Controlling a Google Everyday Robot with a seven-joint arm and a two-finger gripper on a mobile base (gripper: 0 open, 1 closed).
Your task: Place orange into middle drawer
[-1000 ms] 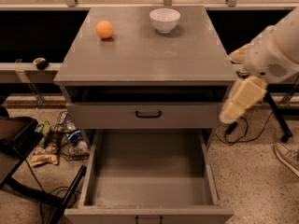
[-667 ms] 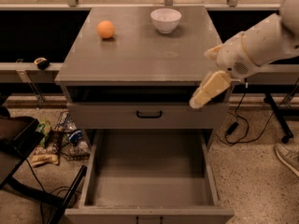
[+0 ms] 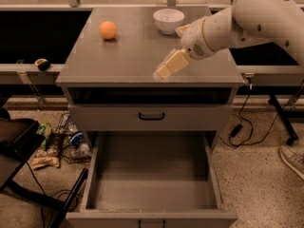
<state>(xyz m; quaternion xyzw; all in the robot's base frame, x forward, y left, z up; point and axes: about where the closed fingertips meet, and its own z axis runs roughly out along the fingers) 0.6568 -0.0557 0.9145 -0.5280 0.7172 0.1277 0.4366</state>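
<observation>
- Orange [image 3: 108,30] sits on the far left of the cabinet's grey surface [image 3: 128,56], well apart from the white bowl [image 3: 168,20]; nothing touches it.
- Your gripper [image 3: 169,65] hangs low over the surface, right of centre and near the front edge, pointing down and to the left. It carries nothing, and it stands fully open.
- The step in hand, as I judge it, is the reach to the fruit. Nothing is grasped yet, so the task is at its start.
- Take the gripper left and toward the far edge. Keep it above the surface so it does not scrape, and pass in front of the bowl.
- Make sure the gripper is spread wider than the fruit before you lower it. Come down from above and centred, because a smooth round thing will likely roll if nudged from one side.
- Close gently around its widest part, then lift straight up.
- The middle drawer [image 3: 152,184] stands pulled out below, its tray bare, under the upper drawer front [image 3: 199,118] with the loop handle [image 3: 152,116].
- Plan the carry out past the front edge of the surface, then down into the tray. Release low so the fruit does not bounce.
</observation>
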